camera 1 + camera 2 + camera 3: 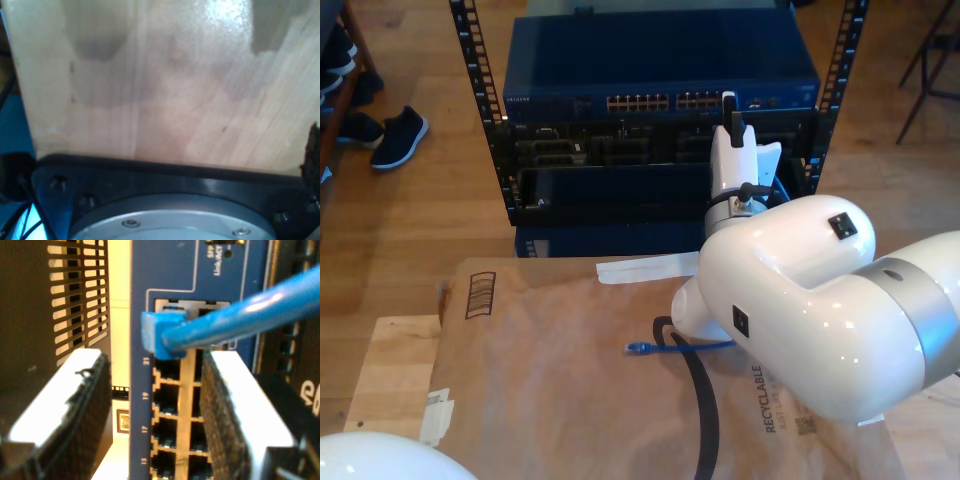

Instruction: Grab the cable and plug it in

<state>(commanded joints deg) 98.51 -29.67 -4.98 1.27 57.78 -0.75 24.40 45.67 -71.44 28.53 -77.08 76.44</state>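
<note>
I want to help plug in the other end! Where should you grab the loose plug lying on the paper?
Grip the cable just behind the loose plug, from above. It lies flat on the paper, pointing to the exterior view's left, so pinching its sides looks easiest.

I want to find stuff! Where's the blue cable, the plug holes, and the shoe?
blue cable (240,315), second wrist view, its cord by the plug.
plug holes (638,102), exterior view, a row of them.
shoe (398,137), exterior view, its top.

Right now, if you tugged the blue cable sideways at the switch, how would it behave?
Probably floppy: the blue cable leaves its plug at a slant, and its free end lies slack on the brown paper. Likely light. The plug looks seated in the switch, so it may resist.
</note>
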